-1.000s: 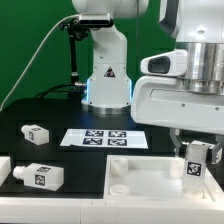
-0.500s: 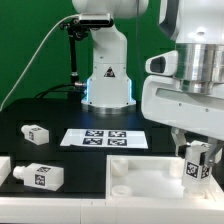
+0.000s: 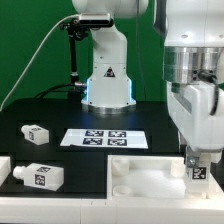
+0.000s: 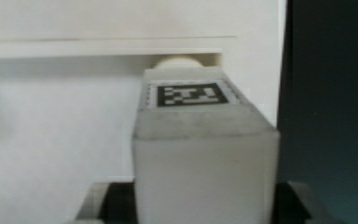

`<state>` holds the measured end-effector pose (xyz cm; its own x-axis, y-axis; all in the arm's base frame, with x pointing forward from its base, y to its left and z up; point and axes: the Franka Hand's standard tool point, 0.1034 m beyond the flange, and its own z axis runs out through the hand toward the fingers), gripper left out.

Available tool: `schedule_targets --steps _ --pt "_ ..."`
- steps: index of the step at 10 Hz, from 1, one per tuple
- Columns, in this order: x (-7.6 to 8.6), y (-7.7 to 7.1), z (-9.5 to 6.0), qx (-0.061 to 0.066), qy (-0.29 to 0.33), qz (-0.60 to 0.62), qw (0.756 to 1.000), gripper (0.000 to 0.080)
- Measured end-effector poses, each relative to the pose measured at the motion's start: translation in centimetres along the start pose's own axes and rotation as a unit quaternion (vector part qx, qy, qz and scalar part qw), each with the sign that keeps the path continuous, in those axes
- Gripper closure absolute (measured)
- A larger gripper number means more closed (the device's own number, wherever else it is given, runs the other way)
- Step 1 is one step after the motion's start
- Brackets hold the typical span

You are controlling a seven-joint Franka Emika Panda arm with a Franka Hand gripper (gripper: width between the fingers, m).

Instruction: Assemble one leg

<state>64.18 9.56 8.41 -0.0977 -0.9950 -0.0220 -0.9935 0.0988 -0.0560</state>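
Observation:
My gripper (image 3: 199, 158) is shut on a white leg (image 3: 198, 171) with a black-and-white tag and holds it upright over the right front corner of the large flat white tabletop piece (image 3: 150, 180). In the wrist view the leg (image 4: 202, 140) fills the middle between my fingers, its tagged end pointing at a round hole spot on the tabletop (image 4: 87, 90). Two more legs lie on the black table at the exterior view's left: a small one (image 3: 36, 133) and a nearer one (image 3: 42, 177).
The marker board (image 3: 104, 139) lies in the middle of the black table. The robot base (image 3: 107, 80) stands behind it. Another white part (image 3: 4, 168) shows at the left edge.
My gripper has turned about its axis with the leg.

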Motion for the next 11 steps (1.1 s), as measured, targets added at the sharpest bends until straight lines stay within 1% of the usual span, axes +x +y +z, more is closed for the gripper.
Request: schedule_targets --steps 1,2,3,4,5,6,7,8,9,11 --pt "0.0 0.1 0.0 -0.002 0.0 0.023 1.0 0.0512" --pt "0.0 0.1 0.0 -0.002 0.0 0.006 1.0 0.0512" --pt "-0.1 0.2 0.0 -0.005 0.003 -0.02 1.0 0.0424" --pt "-0.5 0.9 -0.2 -0.033 0.024 -0.088 0.995 0.0285" --pt "-1.1 0.7 -0.6 -0.038 0.021 -0.176 0.983 0.0193" --pt "-1.4 0.8 -0.6 -0.04 0.016 -0.26 0.965 0.0193" --pt "-2.0 1.1 -0.4 -0.043 0.01 -0.326 0.944 0.016" --pt "-2.7 1.4 -0.4 -0.044 0.009 -0.347 0.937 0.016" --pt "-2.4 1.3 -0.4 -0.044 0.008 -0.388 0.921 0.0151" --pt "-2.2 1.2 -0.4 -0.045 0.007 -0.437 0.898 0.0151"
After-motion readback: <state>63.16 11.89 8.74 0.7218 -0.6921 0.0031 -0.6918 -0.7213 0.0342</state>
